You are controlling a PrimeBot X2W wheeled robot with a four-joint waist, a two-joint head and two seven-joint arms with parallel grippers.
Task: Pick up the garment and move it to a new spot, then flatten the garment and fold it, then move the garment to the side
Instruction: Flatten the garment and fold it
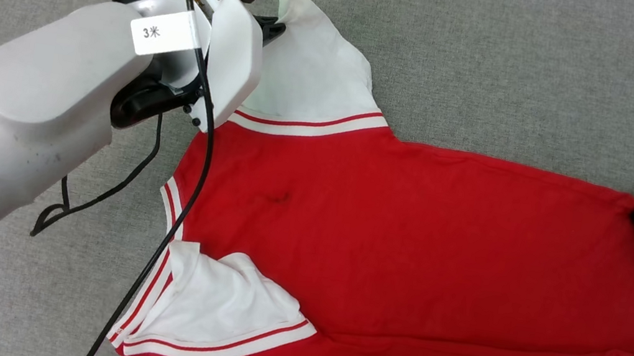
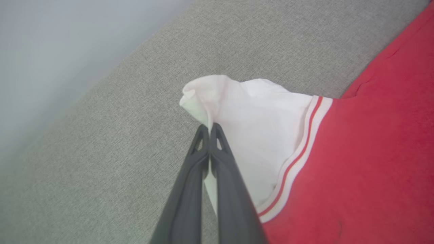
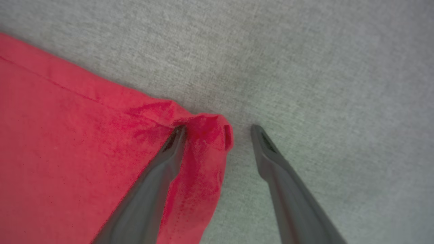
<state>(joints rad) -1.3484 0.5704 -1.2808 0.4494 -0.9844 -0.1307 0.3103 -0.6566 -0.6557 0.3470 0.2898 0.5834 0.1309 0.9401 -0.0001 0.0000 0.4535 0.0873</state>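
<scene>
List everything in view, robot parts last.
garment: one, red with white sleeves and red-white striped trim, spread on the surface, near sleeve folded onto the body.
surface: one, grey woven fabric, under everything.
cable: one, black, running from the left arm across the garment.
tag: one, white, on the left arm.
left arm: one, pale grey, left of head view.
left gripper: one, dark, shut on the garment's far sleeve tip.
right gripper: one, dark, open, a red garment corner between its fingers.

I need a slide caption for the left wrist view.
Left gripper shut on the white sleeve of the red garment.
</scene>
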